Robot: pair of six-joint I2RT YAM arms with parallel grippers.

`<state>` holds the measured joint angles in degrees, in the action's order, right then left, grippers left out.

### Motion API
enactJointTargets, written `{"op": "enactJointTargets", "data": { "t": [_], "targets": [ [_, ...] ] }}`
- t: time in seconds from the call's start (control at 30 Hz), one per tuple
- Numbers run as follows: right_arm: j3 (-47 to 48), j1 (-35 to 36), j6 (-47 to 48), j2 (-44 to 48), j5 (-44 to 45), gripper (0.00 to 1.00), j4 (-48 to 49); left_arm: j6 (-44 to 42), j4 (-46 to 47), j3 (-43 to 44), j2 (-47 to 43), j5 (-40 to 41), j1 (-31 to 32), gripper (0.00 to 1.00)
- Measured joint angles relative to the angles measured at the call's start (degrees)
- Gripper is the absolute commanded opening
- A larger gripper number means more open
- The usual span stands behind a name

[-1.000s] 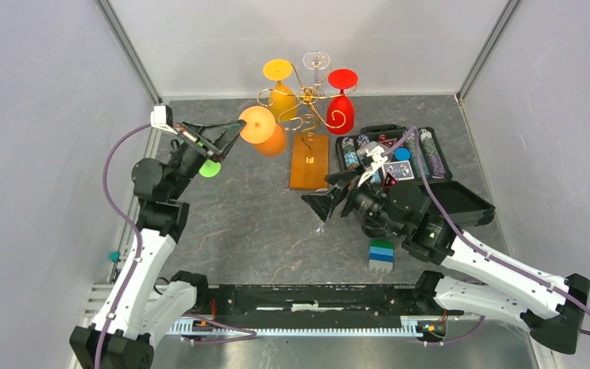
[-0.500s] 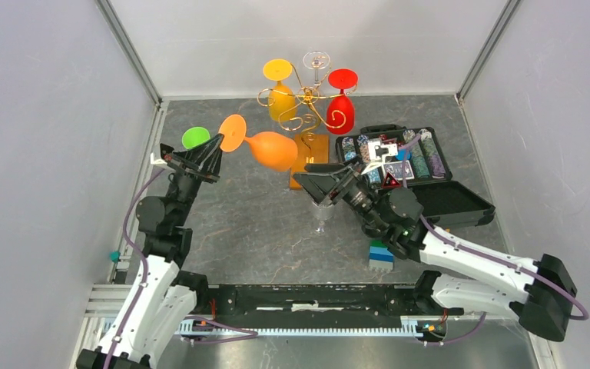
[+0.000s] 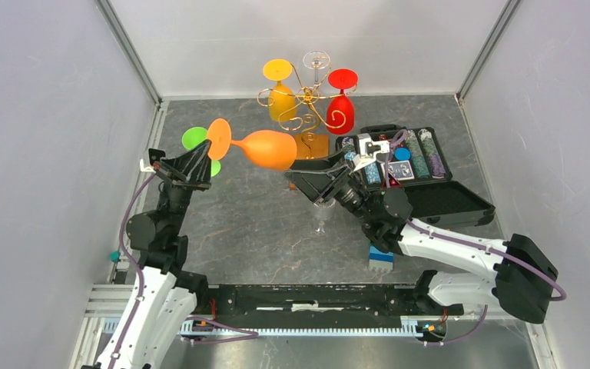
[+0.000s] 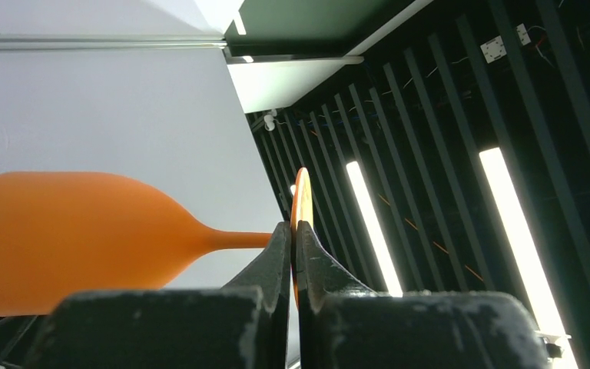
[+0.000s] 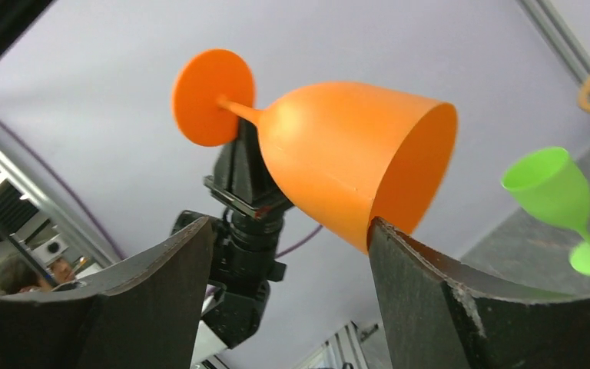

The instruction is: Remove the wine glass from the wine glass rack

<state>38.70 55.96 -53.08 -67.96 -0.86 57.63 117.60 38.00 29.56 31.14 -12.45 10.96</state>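
Wine glass (image 3: 265,148) now level, stem (image 4: 234,240) part-hidden

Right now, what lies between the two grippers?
The orange wine glass, sideways: left gripper shut on the edge of its foot, mouth toward the open right gripper. Top view.

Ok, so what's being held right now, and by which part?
The left end effector pinches the orange wine glass by the edge of its foot. The right end effector is open, holding nothing.
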Motion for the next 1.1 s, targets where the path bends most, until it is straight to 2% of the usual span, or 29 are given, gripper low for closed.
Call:
{"op": "enactJointTargets", "data": {
  "t": [0.33,0.57,0.6,0.67,0.8,0.87,1.0,1.1],
  "targets": [
    [4.15,-0.31,0.85,-5.38,-6.93,0.49,14.95,0.87,-0.15,0.13,-1.9,0.52,0.0,0.04],
    [6.58,-0.31,1.29,-6.19,-10.69,0.07,18.21,0.98,-1.66,0.92,-2.75,0.74,0.0,0.13],
    [6.86,-0.31,1.6,-6.19,-10.86,0.01,18.18,0.98,-1.9,0.92,-2.75,0.76,0.0,0.17],
    [7.17,-0.31,1.75,-6.19,-11.3,0.0,18.12,0.98,-2.49,0.92,-2.75,0.94,0.0,0.27],
    [7.34,-0.2,3.04,-5.97,-11.43,0.0,16.87,1.01,-6.58,1.64,-3.3,2.75,0.0,0.62],
    [7.34,-0.2,3.91,-5.75,-11.1,0.0,15.8,0.63,-10.29,3.13,-4.13,3.87,0.0,0.73],
    [7.56,-0.2,6.78,-4.13,-9.97,0.0,10.91,-4.7,-20.15,8.09,-6.64,6.23,0.0,0.86],
    [9.18,0.39,11.08,-0.96,-8.28,0.0,2.21,-11.69,-26.64,10.6,-8.17,7.48,0.04,0.92]
  ]
}}
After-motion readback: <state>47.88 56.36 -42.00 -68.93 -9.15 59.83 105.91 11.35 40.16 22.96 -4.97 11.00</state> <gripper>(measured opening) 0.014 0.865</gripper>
